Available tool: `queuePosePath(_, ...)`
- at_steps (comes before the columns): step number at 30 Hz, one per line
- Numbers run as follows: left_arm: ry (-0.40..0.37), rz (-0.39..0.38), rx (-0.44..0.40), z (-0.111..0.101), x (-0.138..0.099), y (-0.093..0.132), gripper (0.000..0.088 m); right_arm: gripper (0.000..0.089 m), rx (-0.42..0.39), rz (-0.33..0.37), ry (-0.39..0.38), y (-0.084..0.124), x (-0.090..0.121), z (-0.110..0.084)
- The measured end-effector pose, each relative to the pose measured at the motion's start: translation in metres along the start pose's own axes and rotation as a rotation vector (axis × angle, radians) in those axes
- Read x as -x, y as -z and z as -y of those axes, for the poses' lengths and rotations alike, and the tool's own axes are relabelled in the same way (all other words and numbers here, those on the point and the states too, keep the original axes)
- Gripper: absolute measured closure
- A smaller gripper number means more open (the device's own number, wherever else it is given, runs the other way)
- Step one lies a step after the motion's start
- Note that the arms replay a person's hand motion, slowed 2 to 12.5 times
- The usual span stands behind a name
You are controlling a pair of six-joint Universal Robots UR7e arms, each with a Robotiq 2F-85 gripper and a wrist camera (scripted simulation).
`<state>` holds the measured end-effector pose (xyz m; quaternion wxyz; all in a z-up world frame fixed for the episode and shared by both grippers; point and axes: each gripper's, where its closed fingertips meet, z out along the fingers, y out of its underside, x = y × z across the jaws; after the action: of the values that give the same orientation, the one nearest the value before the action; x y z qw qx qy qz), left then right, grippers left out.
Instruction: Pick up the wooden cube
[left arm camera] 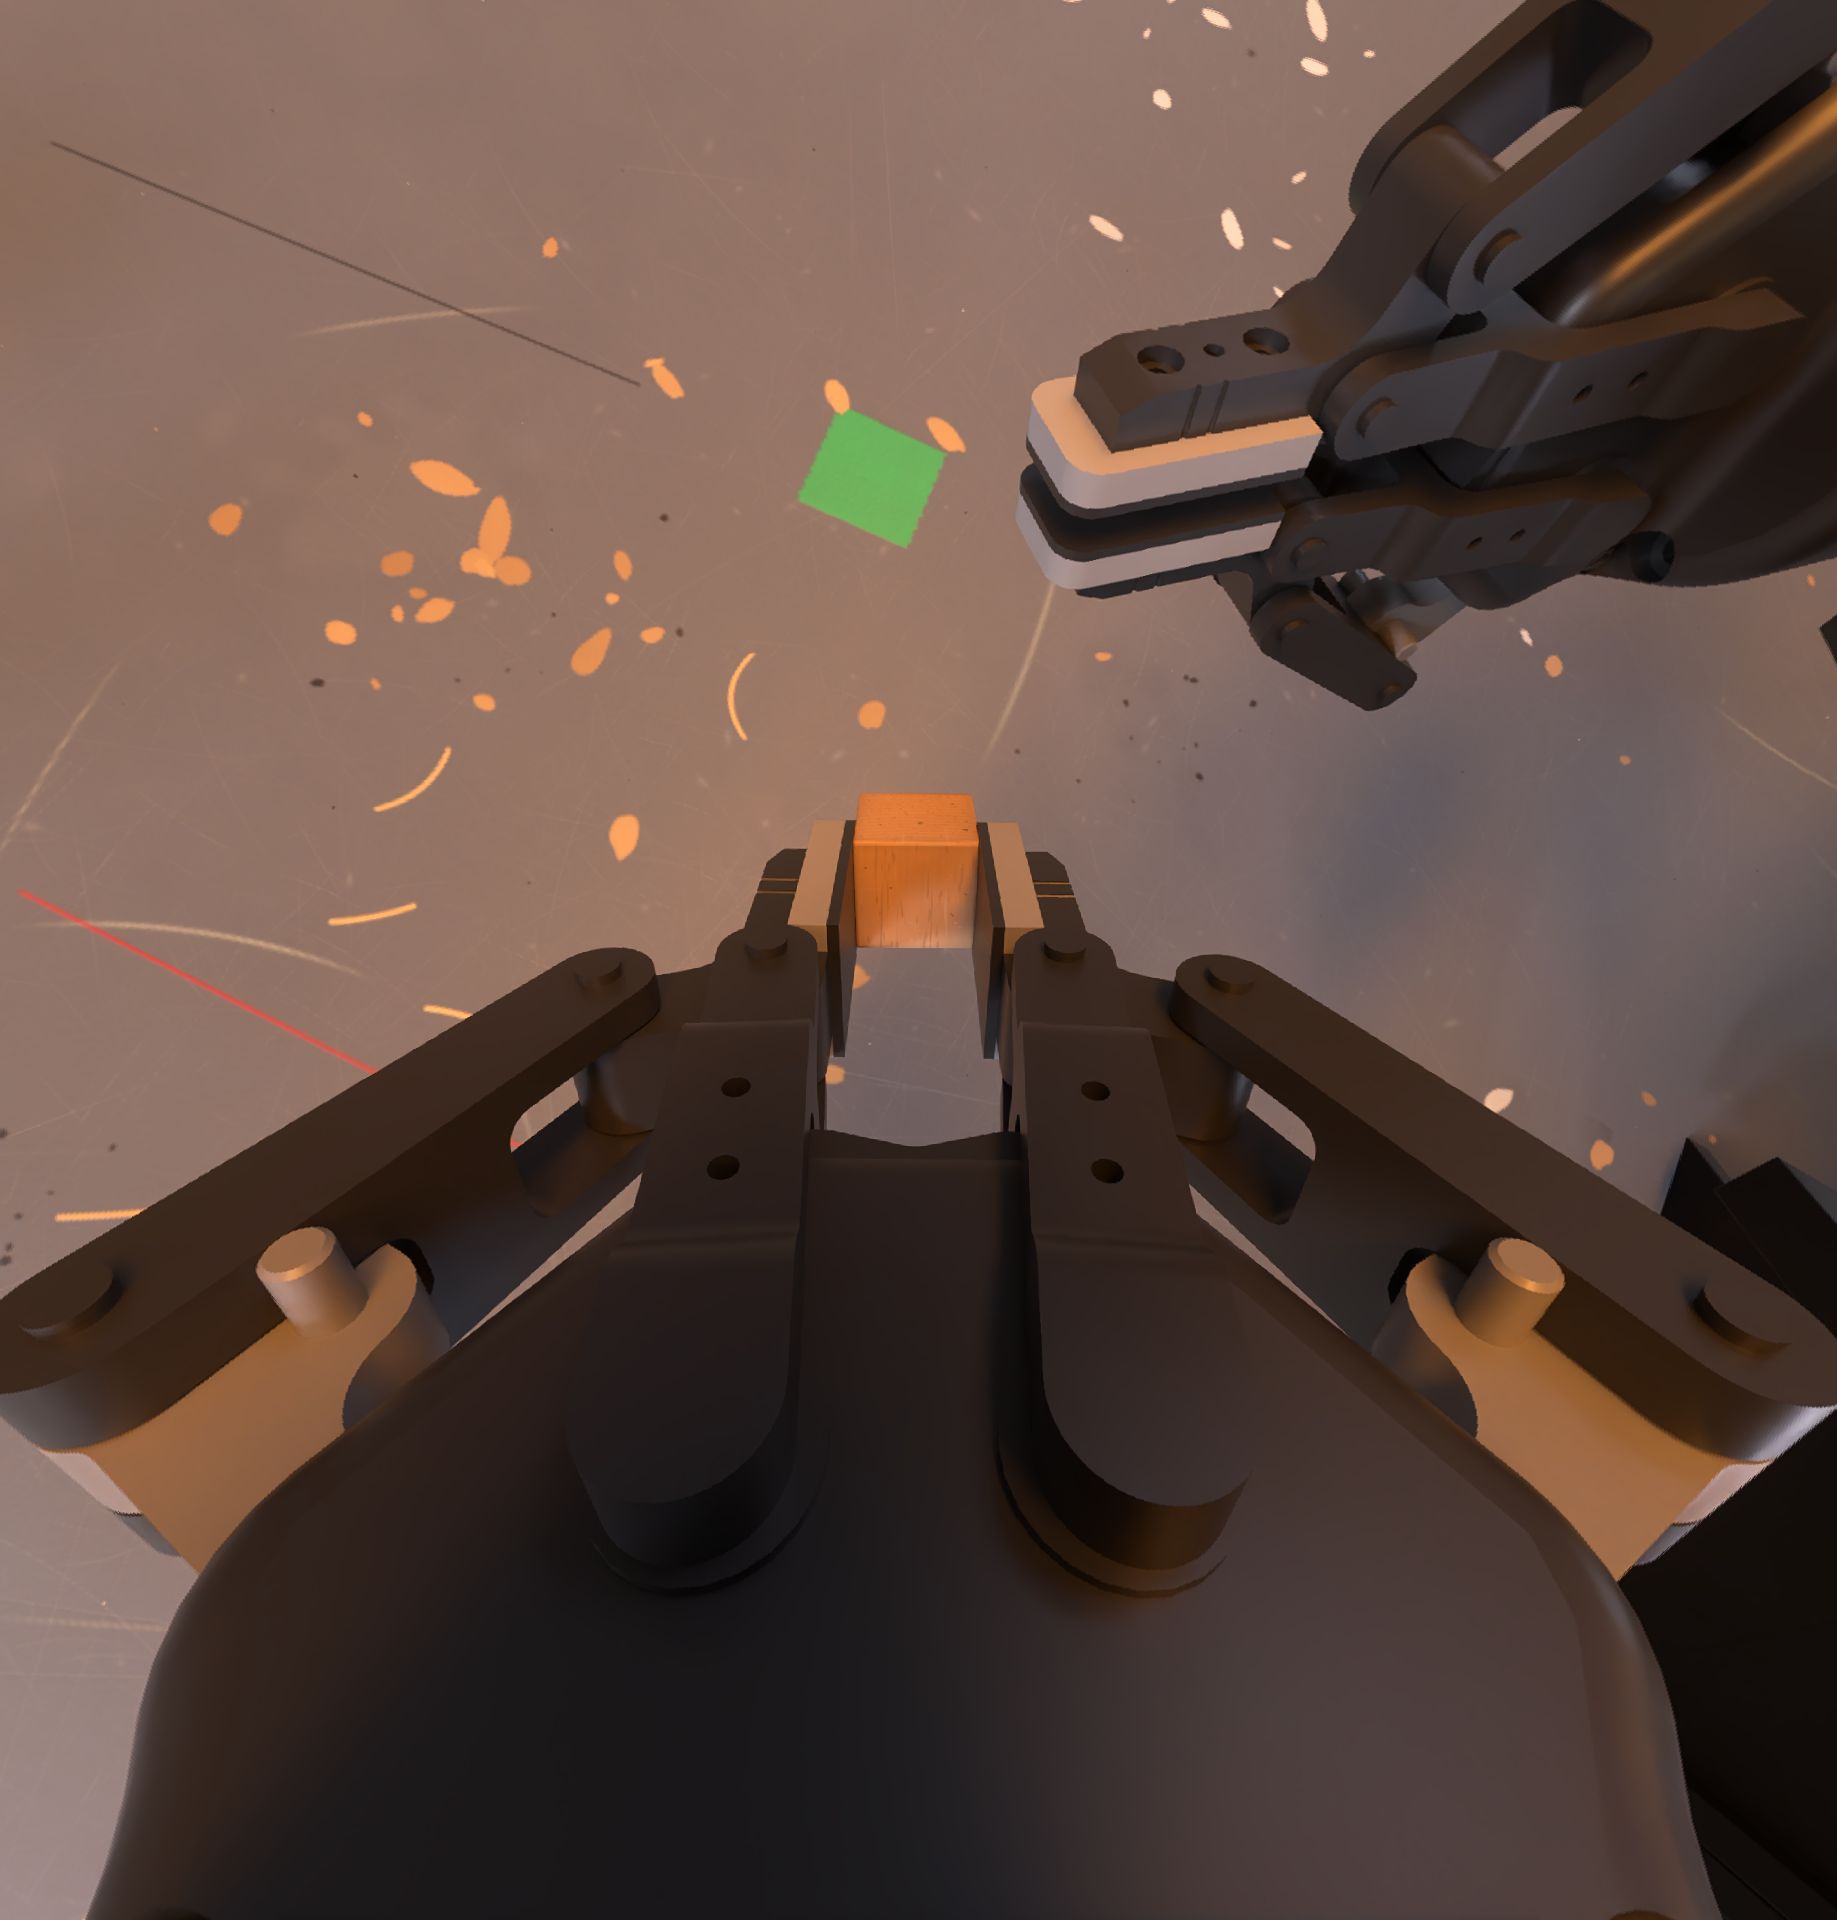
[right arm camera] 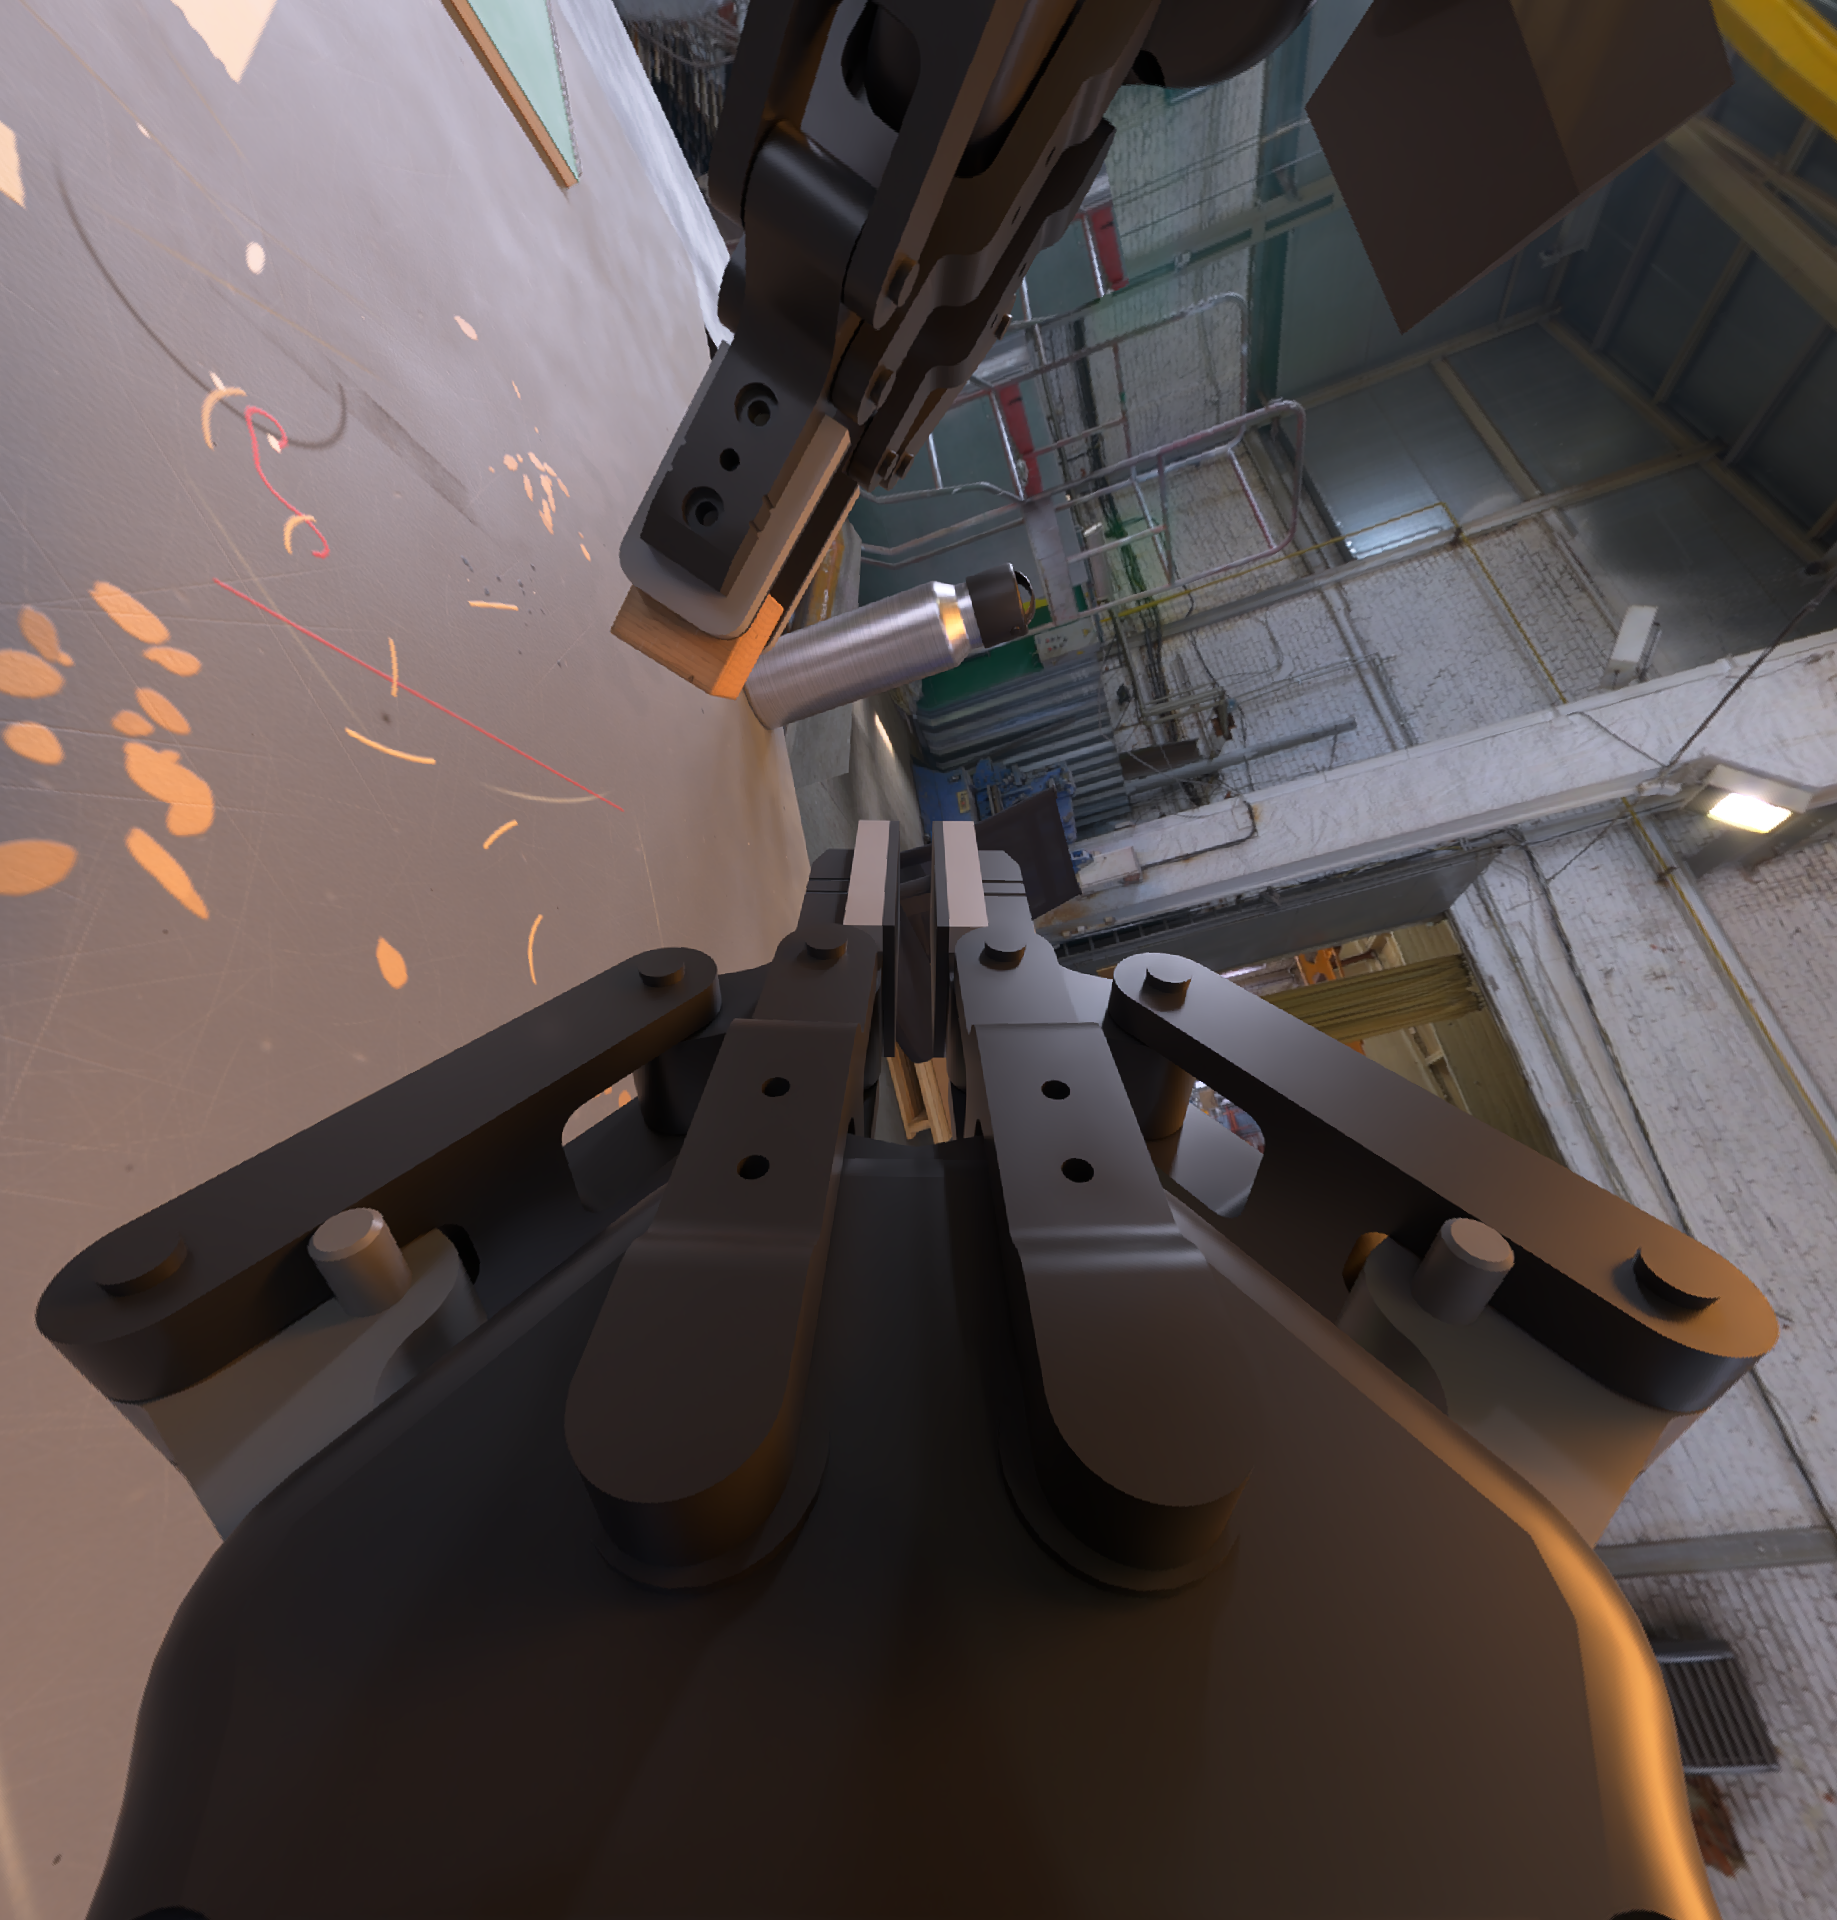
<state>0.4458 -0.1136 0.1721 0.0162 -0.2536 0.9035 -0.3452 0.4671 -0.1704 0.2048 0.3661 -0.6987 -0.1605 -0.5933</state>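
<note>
— While the left gripper (left arm camera: 914, 883) points down at the table (left arm camera: 270, 727), where is the cube?

— The cube (left arm camera: 913, 873) sits between its two fingertips, a pad pressed to each side. The fingers are closed on it. From the right wrist view the cube (right arm camera: 701, 649) shows at the tip of the left gripper (right arm camera: 727, 613), with a corner poking out past the finger.

— Is it touching the table?

— No; it is held up in the air, clear of the surface.

— And the right gripper?

— Its fingers are drawn nearly together with only a thin gap and nothing between them. In the left wrist view the right gripper (left arm camera: 1049, 488) hangs off to the upper right, lying on its side, well apart from the cube. In its own view the right gripper (right arm camera: 914, 873) points along the table's edge toward the hall beyond.

— Anything else on the table?

— A flat green square (left arm camera: 872, 478) lies beyond the cube, between the two grippers. A metal bottle (right arm camera: 872, 649) with a dark cap stands just past the cube in the right wrist view. The table is scratched and speckled with orange flecks.
</note>
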Motion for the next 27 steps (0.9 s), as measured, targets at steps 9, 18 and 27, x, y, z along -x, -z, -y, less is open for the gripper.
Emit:
queuePosePath(9,0.015,-0.01,-0.003,0.0002,-0.0002,0.0002,0.0683,0.0839,0.015,-0.007,0.049,0.0003,0.0004,-0.0008)
queuePosePath(18,0.028,-0.02,-0.001,-0.0003,-0.0007,-0.0001,0.0683,0.0839,0.02,-0.018,0.104,0.0004,0.0016,0.0)
queuePosePath(27,0.037,-0.023,0.002,-0.0011,-0.0004,-0.0005,0.0683,0.0839,0.034,-0.019,0.151,0.0007,0.003,-0.0012)
